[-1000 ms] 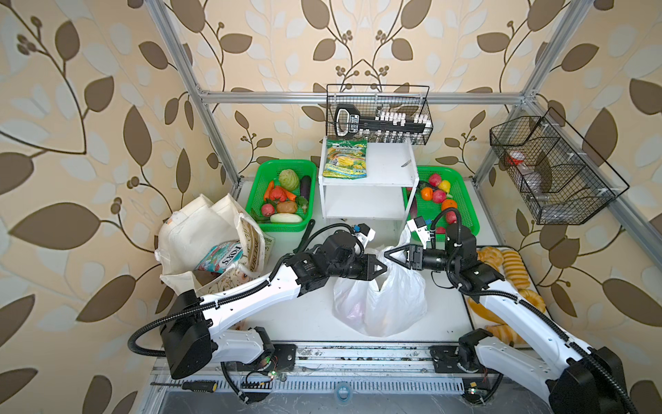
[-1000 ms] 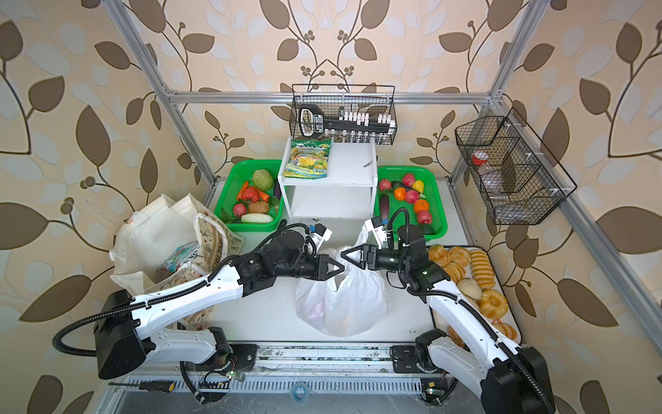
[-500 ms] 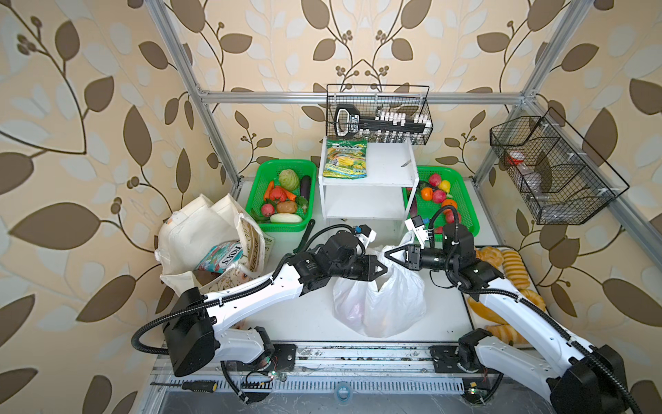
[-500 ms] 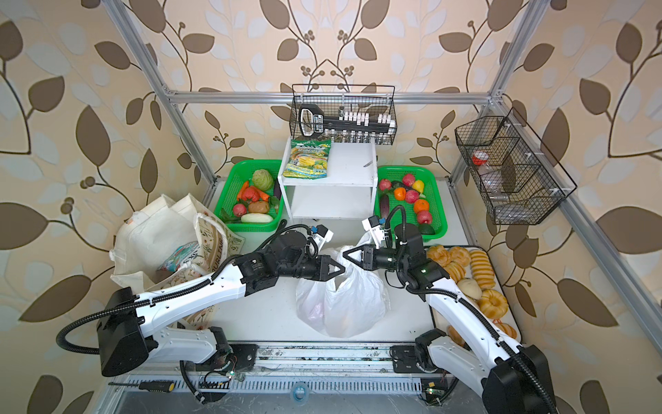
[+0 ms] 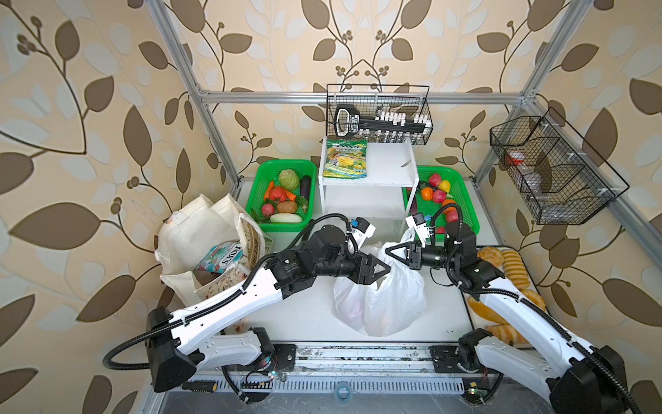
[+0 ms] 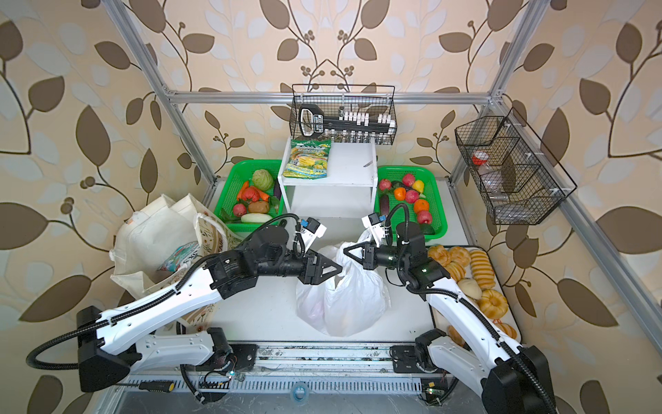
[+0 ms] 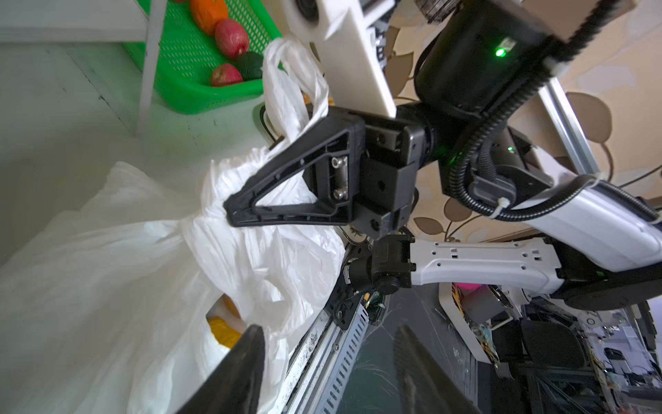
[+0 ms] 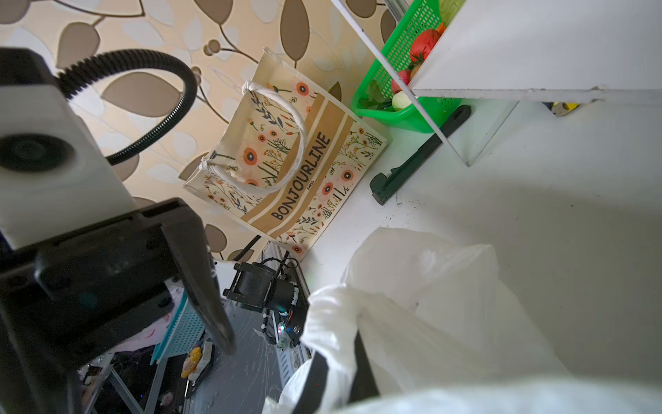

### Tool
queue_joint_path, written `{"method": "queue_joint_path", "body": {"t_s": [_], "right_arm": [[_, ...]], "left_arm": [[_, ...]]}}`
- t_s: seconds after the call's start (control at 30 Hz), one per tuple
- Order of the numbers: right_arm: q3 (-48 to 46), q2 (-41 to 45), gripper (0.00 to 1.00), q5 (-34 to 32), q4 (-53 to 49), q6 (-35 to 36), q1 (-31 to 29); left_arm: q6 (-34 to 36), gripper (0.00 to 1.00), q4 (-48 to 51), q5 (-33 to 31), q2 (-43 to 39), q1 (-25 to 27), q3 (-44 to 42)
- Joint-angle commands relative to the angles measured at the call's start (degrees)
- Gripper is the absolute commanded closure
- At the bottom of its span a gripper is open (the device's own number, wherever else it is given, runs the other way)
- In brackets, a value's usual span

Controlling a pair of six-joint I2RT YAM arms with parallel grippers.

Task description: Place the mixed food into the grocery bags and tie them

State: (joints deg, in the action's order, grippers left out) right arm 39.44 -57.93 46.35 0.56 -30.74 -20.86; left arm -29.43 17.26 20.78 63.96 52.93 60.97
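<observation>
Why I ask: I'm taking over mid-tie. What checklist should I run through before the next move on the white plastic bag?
1. Right claw shut on the bunched top of the white plastic bag: ok.
2. Left claw free of the bag: ok, open with nothing between its fingers.
3. Bag sitting on the table, not tipped over: ok.
4. Bag mouth closed: not ok, a yellow-orange toy fruit shows through a gap in the left wrist view.
5. Canvas tote tied: not ok, its mouth is open with the FOX'S packet showing.
</observation>
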Motion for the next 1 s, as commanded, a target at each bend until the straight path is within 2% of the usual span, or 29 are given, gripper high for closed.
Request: {"method": "queue_joint_path", "body": {"t_s": [0.0,0.07,0.13,0.2,0.23,0.4,0.67,0.87,0.97], "right_arm": [[2.2,0.3,0.95,3.2,2.1,4.3,0.0],[2.2,0.8,0.95,4.3,2.3,5.9,0.1],[2.3,1.1,0.95,5.4,2.5,7.3,0.0],[2.4,1.3,0.95,6.1,2.6,8.1,0.0],[2.6,1.4,0.95,6.4,2.6,8.4,0.0],[3.2,1.3,0.95,7.6,2.0,9.4,0.0],[3.4,0.9,0.94,7.8,2.1,9.5,0.0],[4.1,0.3,0.93,7.8,2.2,9.4,0.0],[4.3,-0.2,0.94,7.9,2.2,9.2,0.0]], "left_arm": [[8.7,0.35,7.1,-6.8,-2.5,0.1,3.8],[13.1,0.28,9.8,-7.8,-1.8,-0.9,5.3],[18.0,0.12,11.6,-6.8,0.3,-2.3,6.9],[21.4,0.02,12.9,-3.6,3.3,-4.2,9.1],[22.9,0.01,13.5,-1.6,5.0,-4.9,10.5],[29.5,0.01,14.7,6.6,11.3,-6.0,15.6],[34.9,0.01,19.5,14.9,18.0,-6.0,20.8],[36.8,0.01,24.9,14.4,23.1,-6.0,22.8],[37.1,0.08,25.8,12.2,23.6,-6.0,22.9]]}}
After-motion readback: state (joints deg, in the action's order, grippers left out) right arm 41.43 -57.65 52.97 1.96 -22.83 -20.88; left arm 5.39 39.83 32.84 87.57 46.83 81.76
